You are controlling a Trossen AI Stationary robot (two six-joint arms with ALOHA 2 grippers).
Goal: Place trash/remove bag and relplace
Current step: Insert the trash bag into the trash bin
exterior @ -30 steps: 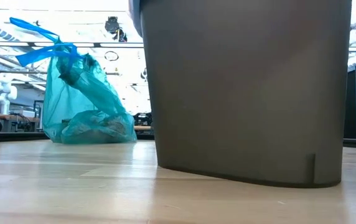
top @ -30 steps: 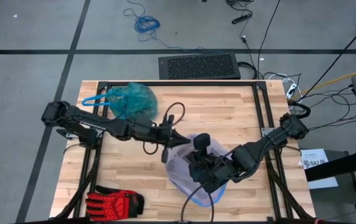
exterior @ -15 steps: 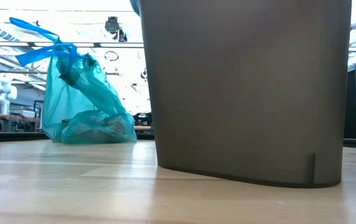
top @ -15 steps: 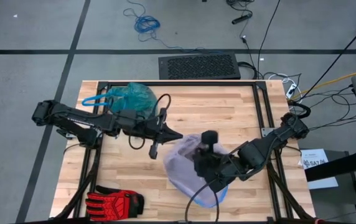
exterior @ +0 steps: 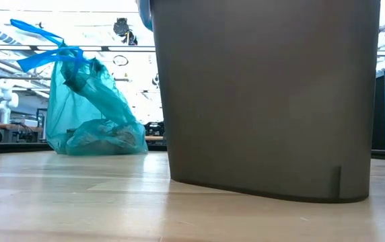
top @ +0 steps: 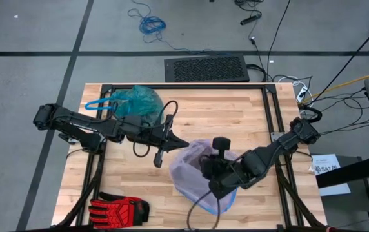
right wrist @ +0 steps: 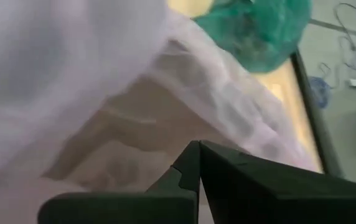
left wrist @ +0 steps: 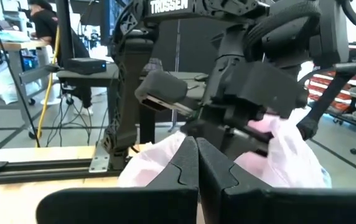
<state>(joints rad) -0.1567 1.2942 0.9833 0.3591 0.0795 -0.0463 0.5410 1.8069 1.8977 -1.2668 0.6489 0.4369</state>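
High view: teal bag (top: 137, 103) tied off at the table's (top: 236, 113) far-left — removal done; lilac bag (top: 194, 169) draped over the bin (exterior: 263, 94), replacement unfinished — right gripper (top: 211, 174) inside it, left gripper (top: 181, 141) just beside, both closed, empty.

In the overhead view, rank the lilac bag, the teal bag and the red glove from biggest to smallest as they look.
1. Lilac bag, largest.
2. Teal bag.
3. Red glove, close to the teal bag in spread, so those two are hard to separate.
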